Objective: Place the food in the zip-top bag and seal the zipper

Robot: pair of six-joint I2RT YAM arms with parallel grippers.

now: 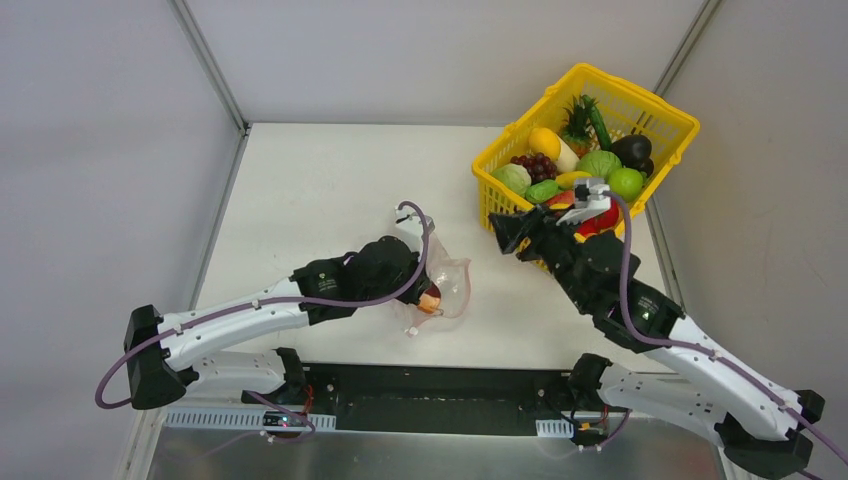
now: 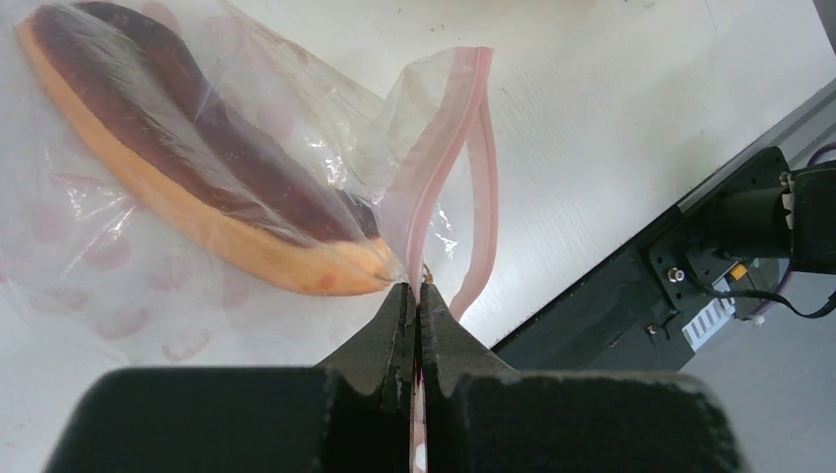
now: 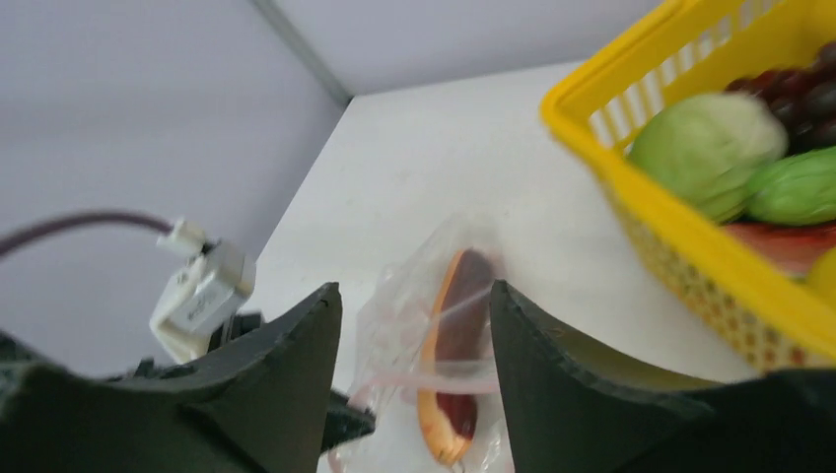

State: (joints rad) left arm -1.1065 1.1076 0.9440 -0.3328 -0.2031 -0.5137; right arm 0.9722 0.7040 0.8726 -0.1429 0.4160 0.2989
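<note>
The clear zip-top bag (image 1: 452, 283) lies on the white table with an orange and dark maroon food piece (image 2: 197, 177) inside it. My left gripper (image 2: 418, 288) is shut on the pink zipper (image 2: 446, 182) at the bag's edge, and the two pink strips stand apart beyond the pinch. My right gripper (image 1: 505, 232) hangs open and empty between the bag and the yellow basket (image 1: 500, 215). In the right wrist view the bag (image 3: 449, 345) shows between the open fingers (image 3: 296, 345). A green cabbage (image 3: 705, 143) and purple grapes (image 1: 537, 163) lie in the basket.
The basket stands tilted at the back right against the wall, filled with several more toy fruits and vegetables. Grey walls close in the table on the left, back and right. A black rail (image 2: 631, 296) runs along the near edge.
</note>
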